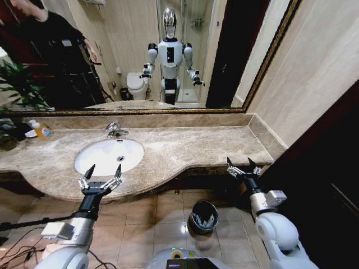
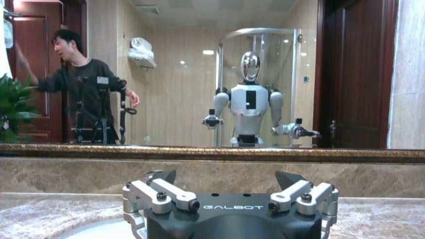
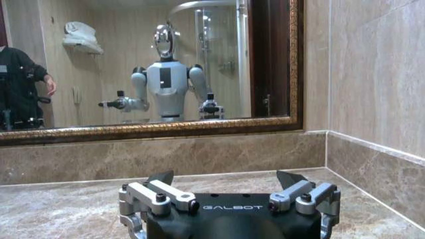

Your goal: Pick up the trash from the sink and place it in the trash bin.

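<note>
Beige marble runs across the head view as a curved counter, with the sink, a white oval basin, sunk into it at about nine o'clock from the picture's centre; a chrome tap stands at the basin's twelve o'clock edge, against the mirror; the bowl looks bare white apart from its drain, and no trash can be made out in it; the left gripper hovers at the sink's six o'clock rim, over the counter's front edge, its arm reaching up from the seven o'clock corner with the wrist straight and the fingers pointing toward the mirror; the fingers are spread wide and hold nothing, which the left wrist view confirms, the two dark tips standing well apart above the marble and a sliver of white basin; the right gripper sits at about four o'clock, at the counter's right front edge near the side wall, its arm rising from the five o'clock corner and angled the same way; its fingers are likewise spread wide and empty, and the right wrist view shows them poised over bare marble in the corner below the mirror frame; the trash bin, a small dark round bucket with a shiny rim, stands on the tiled floor at six o'clock, below the counter's overhang and between the two arms, with some pale pieces lying inside it; a bottle of orange liquid rests on the counter at nine o'clock, well apart from the sink, beside a green plant.
</note>
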Robot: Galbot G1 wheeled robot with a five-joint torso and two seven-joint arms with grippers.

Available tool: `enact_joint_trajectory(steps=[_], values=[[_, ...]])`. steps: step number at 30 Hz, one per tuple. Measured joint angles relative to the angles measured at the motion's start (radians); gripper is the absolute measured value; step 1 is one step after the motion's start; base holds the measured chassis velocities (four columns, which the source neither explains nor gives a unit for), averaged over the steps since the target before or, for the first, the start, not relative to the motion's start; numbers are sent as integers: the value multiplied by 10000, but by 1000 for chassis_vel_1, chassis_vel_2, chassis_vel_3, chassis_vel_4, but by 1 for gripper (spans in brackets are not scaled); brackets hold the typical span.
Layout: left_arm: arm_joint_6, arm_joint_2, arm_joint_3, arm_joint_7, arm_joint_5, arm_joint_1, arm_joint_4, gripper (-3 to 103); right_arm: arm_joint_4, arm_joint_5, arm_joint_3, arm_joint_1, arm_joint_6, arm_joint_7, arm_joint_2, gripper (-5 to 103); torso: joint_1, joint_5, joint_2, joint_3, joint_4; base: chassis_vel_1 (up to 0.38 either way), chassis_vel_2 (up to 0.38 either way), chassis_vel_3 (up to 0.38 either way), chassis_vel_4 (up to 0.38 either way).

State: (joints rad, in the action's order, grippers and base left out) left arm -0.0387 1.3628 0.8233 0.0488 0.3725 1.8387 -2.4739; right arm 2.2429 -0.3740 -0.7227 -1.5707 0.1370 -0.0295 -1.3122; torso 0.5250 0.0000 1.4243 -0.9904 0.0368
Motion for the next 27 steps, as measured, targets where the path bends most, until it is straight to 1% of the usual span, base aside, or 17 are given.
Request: enact_joint_trajectory(steps=[27], values=[[0,0,0,0,0,0,0,100,0,0,0,0,0,0,0,100,0,0,0,0,0,0,0,0,0]])
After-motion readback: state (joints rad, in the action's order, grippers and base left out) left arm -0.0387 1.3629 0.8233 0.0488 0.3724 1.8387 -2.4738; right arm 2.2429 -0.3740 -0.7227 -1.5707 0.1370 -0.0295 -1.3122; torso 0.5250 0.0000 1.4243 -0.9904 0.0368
